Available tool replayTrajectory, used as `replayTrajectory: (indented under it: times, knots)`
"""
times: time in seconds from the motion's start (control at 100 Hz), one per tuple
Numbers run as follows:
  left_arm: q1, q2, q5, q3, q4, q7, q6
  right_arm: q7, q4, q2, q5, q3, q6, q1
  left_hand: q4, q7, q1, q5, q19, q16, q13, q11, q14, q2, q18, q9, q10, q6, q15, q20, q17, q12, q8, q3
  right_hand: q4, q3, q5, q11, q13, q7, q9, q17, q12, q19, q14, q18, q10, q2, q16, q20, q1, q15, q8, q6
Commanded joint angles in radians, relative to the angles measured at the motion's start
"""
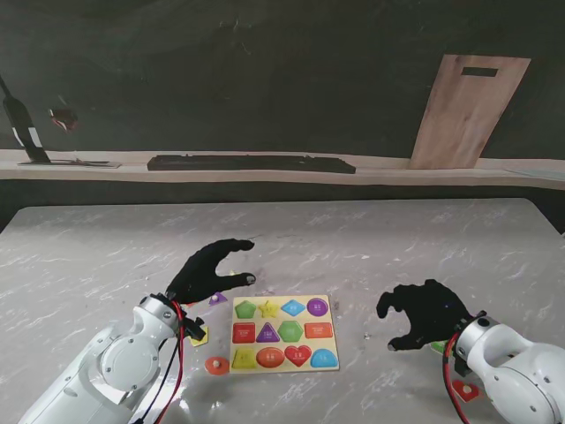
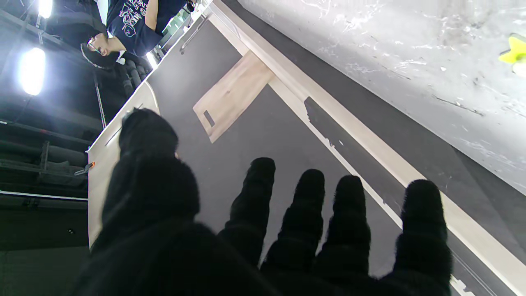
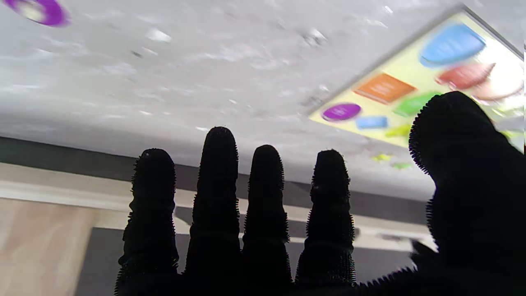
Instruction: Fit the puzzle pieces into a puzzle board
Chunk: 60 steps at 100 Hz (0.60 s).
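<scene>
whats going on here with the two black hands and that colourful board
A two-armed robot is working a shape puzzle. The puzzle board lies flat on the marble table, its slots showing coloured shapes. The left hand hovers open by the board's far left corner; the right hand is open to its right. Neither holds a piece. Loose pieces lie nearby, including an orange round one.

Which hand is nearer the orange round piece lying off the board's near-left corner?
Left. The left hand hovers just beyond the orange round piece, by the puzzle board's left edge. The right hand is across the board, on its right side.
</scene>
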Motion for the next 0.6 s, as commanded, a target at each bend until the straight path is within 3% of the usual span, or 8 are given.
replayTrajectory:
  times: [0.0,0.19,0.23,0.26,0.3,0.59]
  knots:
    - [-0.004,0.002,-0.008,0.008,-0.005,-0.006,0.000,-0.005,0.013,0.010,-0.023,0.024,0.020,-0.032,0.039,-0.020,0.022,-0.011,-0.011,-0.012,0.002,-0.025,-0.031,-0.007,-0.280,-0.012,-0.019,-0.023,-0.020,-0.020,0.008,-0.011,-0.002,0.012,-0.015,-0.030,0.011,0.025,0.025,0.016,0.025,0.011,0.010,0.033,-0.015,-0.020,-0.011,-0.021,0.020,0.031,0.054,0.035,0.012,-0.021]
    - [-0.019,0.005,-0.015,0.027,-0.004,-0.031,0.031,-0.008,0.030,0.012,-0.148,0.106,0.046,-0.089,0.039,-0.022,0.023,-0.009,0.067,0.007,0.022,-0.014,-0.027,0.009,-0.233,0.001,-0.023,-0.026,0.013,0.005,0.007,0.000,-0.001,0.010,-0.005,-0.079,0.036,0.055,0.076,0.028,0.086,0.044,0.021,0.053,-0.026,-0.022,-0.033,-0.011,0.041,0.049,0.107,0.082,0.014,0.026]
    - [-0.024,0.003,-0.018,0.035,-0.001,-0.028,0.037,-0.007,0.030,0.012,-0.165,0.123,0.053,-0.104,0.039,-0.021,0.024,-0.006,0.082,0.014,0.024,-0.012,-0.025,0.010,-0.225,0.006,-0.024,-0.027,0.019,0.015,0.004,0.004,0.000,0.009,-0.005,0.069,0.039,0.056,0.080,0.032,0.095,0.048,0.022,0.054,-0.025,-0.023,-0.037,-0.046,0.043,0.050,0.054,0.086,0.006,0.030]
    - [-0.028,0.002,-0.021,0.041,0.002,-0.027,0.039,-0.008,0.030,0.012,-0.180,0.137,0.057,-0.116,0.039,-0.021,0.025,-0.004,0.086,0.016,0.027,-0.011,-0.026,0.012,-0.221,0.008,-0.024,-0.028,0.021,0.018,0.004,0.005,0.000,0.010,-0.049,0.296,0.044,0.057,0.087,0.036,0.105,0.049,0.022,0.054,-0.027,-0.021,-0.040,-0.105,0.043,0.050,-0.014,0.089,0.002,0.030]
    - [-0.034,0.001,-0.025,0.048,0.006,-0.027,0.042,-0.013,0.029,0.011,-0.202,0.155,0.063,-0.134,0.038,-0.020,0.025,-0.003,0.089,0.018,0.029,-0.010,-0.025,0.015,-0.218,0.010,-0.023,-0.027,0.023,0.021,0.004,0.006,0.000,0.010,-0.086,0.424,0.049,0.056,0.091,0.040,0.112,0.051,0.022,0.055,-0.029,-0.020,-0.044,-0.140,0.043,0.050,-0.052,0.089,0.001,0.030]
    - [-0.045,0.006,-0.013,0.058,0.008,-0.045,0.064,-0.076,0.037,0.002,-0.287,0.256,0.112,-0.240,0.037,-0.019,0.022,0.002,0.099,0.027,0.032,-0.010,-0.024,0.031,-0.213,0.012,-0.024,-0.028,0.027,0.035,0.000,0.011,0.002,0.007,-0.096,0.513,0.066,0.055,0.124,0.055,0.149,0.069,0.021,0.056,-0.050,-0.028,-0.076,-0.220,0.040,0.045,0.019,0.087,0.000,0.015]
